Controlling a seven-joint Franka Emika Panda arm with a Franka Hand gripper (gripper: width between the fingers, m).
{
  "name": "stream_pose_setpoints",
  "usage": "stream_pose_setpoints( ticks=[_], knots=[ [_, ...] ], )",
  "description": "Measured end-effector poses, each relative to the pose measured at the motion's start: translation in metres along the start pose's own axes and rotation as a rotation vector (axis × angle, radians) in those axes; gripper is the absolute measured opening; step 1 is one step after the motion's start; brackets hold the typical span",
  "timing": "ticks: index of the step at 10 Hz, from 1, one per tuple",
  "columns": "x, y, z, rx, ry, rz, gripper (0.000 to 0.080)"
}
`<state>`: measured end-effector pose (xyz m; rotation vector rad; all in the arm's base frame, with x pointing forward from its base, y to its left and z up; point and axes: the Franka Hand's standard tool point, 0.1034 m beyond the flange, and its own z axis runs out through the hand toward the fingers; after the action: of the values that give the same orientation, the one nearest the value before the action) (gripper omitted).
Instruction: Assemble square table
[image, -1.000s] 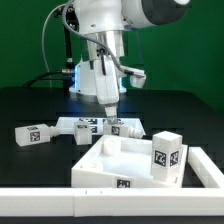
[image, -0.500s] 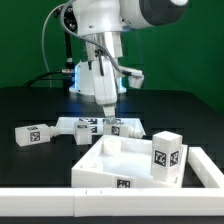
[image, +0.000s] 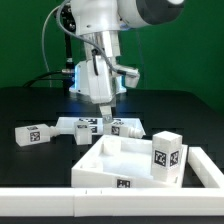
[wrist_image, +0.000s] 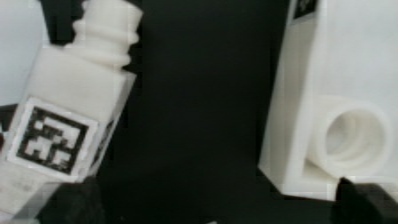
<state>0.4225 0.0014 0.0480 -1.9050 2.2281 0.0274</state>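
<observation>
Nearest the camera, along the lower edge of the exterior view, a long plain white rail (image: 40, 202) is seen lying across the black worktop (image: 30, 165). Just behind it, in the lower right of the frame, the large white plastic square top with a raised rim (image: 108, 166) is laid flat, and a black-and-white tag is shown on its near rim. On the right part of the top, a stubby white tagged leg (image: 167, 154) is stood upright.

Farther back, at the left of the frame, a second white tagged leg (image: 33, 135) is laid on its side, well apart from the top. Behind the top, near the centre, the flat white marker board (image: 86, 124) is seen. Just in front of its right part a third white leg (image: 127, 130) is laid down.

Above these, the hand (image: 104, 103) of the white arm is held clear of the worktop, touching nothing.

In the wrist view a white ribbed-end leg (wrist_image: 80, 90) bearing a printed tag is shown beside a white socketed part (wrist_image: 329, 110), with black worktop between them. Two dark, blurred fingertips (wrist_image: 368, 190) are glimpsed well apart with nothing gripped between them, so the hand is read as spread wide and empty.
</observation>
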Motion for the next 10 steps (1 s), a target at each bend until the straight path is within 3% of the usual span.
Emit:
stream_pose_setpoints(
  ticks=[3,6,10],
  knots=[
    [-0.002,0.005,-0.001,-0.003,-0.016,0.028,0.0649],
    [-0.014,0.025,-0.005,-0.004,-0.047,0.110,0.0649],
    [-0.018,0.032,0.003,-0.021,-0.027,0.135,0.0649]
  ],
)
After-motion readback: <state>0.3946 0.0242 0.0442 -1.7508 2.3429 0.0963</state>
